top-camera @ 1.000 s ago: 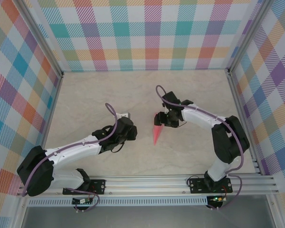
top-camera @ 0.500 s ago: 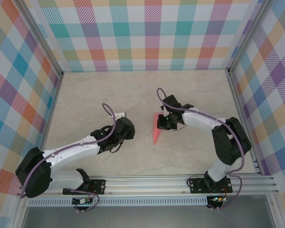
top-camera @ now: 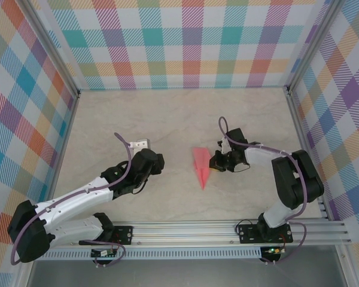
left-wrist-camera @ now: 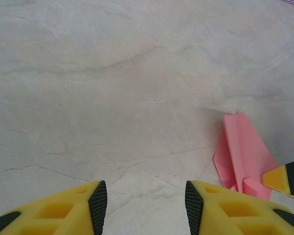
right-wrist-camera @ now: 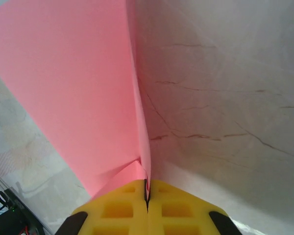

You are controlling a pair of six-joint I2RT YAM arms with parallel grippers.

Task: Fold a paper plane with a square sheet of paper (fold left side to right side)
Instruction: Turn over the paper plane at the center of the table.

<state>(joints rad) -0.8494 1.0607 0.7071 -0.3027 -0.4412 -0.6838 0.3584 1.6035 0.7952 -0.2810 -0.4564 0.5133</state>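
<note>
Pale marbled table (top-camera: 167,113), boxed in by plaid walls (top-camera: 185,48). Right gripper (top-camera: 213,162) clenched on the 3 o'clock edge of the paper plane (top-camera: 200,167), nose toward 6 o'clock. Left gripper (left-wrist-camera: 144,200) part-open and empty, well apart at 9 o'clock. Judged nearly finished: already a narrow dart, perhaps a last crease or release left. Bare table open toward 12 o'clock; rail (top-camera: 227,230) near at 6 o'clock

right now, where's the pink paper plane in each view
top external: paper plane mid-frame, just left of the right gripper.
left wrist: lower right, near the edge.
right wrist: left half, edge pinched in the jaws.
shared landmark: the right gripper's yellow fingertips at the plane.
</note>
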